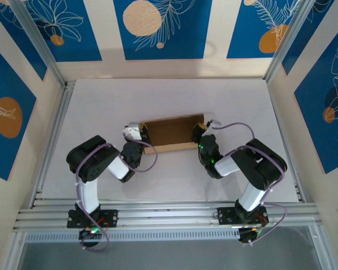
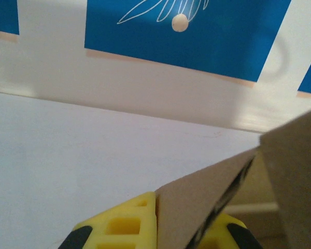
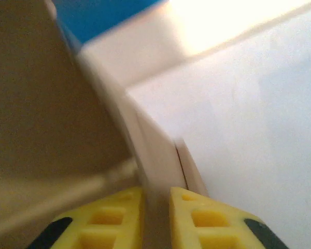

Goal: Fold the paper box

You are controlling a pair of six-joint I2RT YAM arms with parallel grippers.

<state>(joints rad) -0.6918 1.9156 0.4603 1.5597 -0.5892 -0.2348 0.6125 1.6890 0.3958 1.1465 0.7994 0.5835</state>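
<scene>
Left gripper [image 2: 181, 224] pinches paper box [image 1: 172, 132] left flap to hold it upright; right gripper [image 3: 156, 208] straddles box right wall, clamped or loose cannot tell

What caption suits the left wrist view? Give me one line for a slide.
Left gripper pinching a raised flap of the paper box above the white table, blue patterned wall behind.

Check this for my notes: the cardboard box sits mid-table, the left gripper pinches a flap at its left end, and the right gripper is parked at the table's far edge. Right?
Not the last part. The top external view shows the right gripper at the right end of the paper box; the left gripper does pinch its left flap.
</scene>
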